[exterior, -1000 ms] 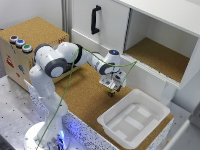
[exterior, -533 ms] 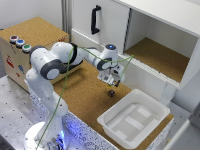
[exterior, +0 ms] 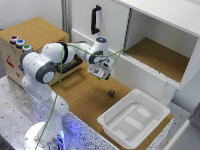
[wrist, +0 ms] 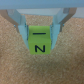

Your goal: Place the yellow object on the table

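Observation:
The yellow object (exterior: 111, 93) is held in my gripper above the brown cork table (exterior: 82, 97). In the wrist view the yellow object (wrist: 40, 41) shows a yellow-green top with a black N, held above the cork. My gripper (exterior: 102, 74) holds it well above the table. The gripper (wrist: 42, 33) is closed on the block, with the block held between its fingers.
A large white plastic bin (exterior: 132, 120) sits on the table just to the exterior view's right of the block. A white cabinet with a cork-lined shelf (exterior: 160, 57) stands behind. A cork-topped box with coloured buttons (exterior: 30, 37) is at the left.
The gripper has risen and drawn back from the table. The yellow object has risen with it.

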Tool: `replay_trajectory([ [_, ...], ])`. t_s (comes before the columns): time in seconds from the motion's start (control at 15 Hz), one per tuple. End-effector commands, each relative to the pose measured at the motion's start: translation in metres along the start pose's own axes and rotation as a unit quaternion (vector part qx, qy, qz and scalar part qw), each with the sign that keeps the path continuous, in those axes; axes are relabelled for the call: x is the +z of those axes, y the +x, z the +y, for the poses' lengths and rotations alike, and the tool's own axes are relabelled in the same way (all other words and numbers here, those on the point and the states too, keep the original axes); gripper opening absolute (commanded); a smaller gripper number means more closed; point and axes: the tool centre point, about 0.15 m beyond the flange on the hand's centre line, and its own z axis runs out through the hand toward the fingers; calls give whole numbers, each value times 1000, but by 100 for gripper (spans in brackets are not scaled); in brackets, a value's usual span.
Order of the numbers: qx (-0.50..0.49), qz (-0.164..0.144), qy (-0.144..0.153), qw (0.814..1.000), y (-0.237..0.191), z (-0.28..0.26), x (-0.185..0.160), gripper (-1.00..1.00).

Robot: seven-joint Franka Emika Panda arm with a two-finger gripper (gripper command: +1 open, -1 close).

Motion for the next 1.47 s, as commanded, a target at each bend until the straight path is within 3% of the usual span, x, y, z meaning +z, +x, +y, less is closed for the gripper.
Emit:
replay_trajectory([
  [0.0,36,5,-23,999,5,-12,46,-100],
  [0.2,56,-13,-30,998,9,-7,65,-100],
  [0.53,76,0,-29,997,17,-7,64,-100],
  [0.6,79,8,-29,996,17,-9,55,100],
  [0.87,79,10,-28,996,17,-10,52,100],
  [0.93,66,13,-9,998,10,-9,49,100],
  [1.13,61,52,-2,997,11,-10,4,100],
  [1.4,62,73,-13,995,11,9,-33,100],
])
